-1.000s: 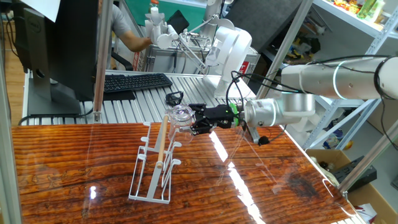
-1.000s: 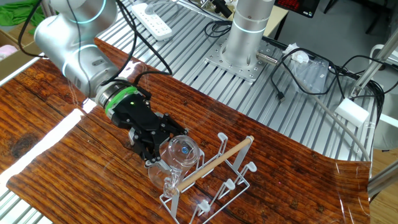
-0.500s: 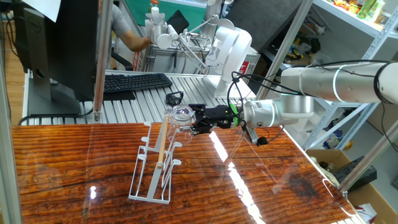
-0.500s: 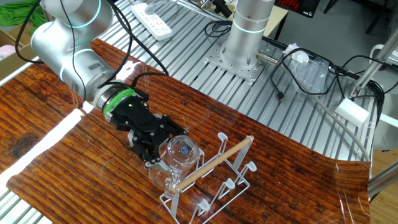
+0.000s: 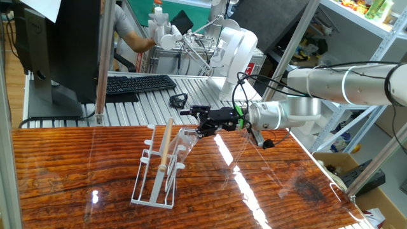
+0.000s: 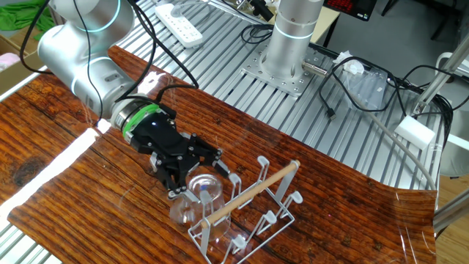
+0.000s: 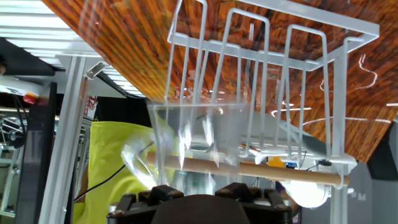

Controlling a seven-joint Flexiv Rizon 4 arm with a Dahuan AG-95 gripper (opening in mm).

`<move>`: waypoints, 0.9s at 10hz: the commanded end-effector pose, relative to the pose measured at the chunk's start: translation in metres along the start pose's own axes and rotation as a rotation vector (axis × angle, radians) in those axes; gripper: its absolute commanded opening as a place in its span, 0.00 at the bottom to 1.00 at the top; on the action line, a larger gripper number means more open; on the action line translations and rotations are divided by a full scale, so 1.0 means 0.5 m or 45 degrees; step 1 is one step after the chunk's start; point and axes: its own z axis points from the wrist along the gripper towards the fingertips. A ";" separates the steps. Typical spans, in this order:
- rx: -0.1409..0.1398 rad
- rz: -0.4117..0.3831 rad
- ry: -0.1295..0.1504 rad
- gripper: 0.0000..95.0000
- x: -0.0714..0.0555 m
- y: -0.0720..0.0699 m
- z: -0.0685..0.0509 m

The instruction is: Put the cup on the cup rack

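The cup [image 6: 196,198], a clear glass tumbler, sits tilted over a peg at the end of the white wire cup rack [image 6: 272,217], just under the rack's wooden rod [image 6: 253,192]. My gripper [image 6: 196,164] hovers right above and behind it, open, its black fingers spread wider than the glass and apart from it. The side view shows the cup [image 5: 184,141] beside the rod [image 5: 165,146], below the gripper [image 5: 199,122]. In the hand view the cup [image 7: 199,134] hangs among the rack's wires [image 7: 323,68], beyond the gripper [image 7: 202,188].
The rack stands on a dark wooden tabletop [image 5: 76,165]. Behind it are a slatted metal bench with a keyboard [image 5: 137,84], a monitor [image 5: 57,44] and a metal post [image 5: 102,63]. My own base [image 6: 293,44] and cables lie at the table's far side.
The fingers have spread apart and let go of the cup. The cup has dropped from between them down onto the rack's peg. The arm has barely moved.
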 end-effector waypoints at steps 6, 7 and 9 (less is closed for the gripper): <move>0.005 -0.006 -0.008 1.00 -0.001 0.002 0.000; 0.009 -0.012 -0.015 1.00 0.001 0.002 -0.001; 0.047 -0.053 -0.051 1.00 -0.007 0.016 -0.007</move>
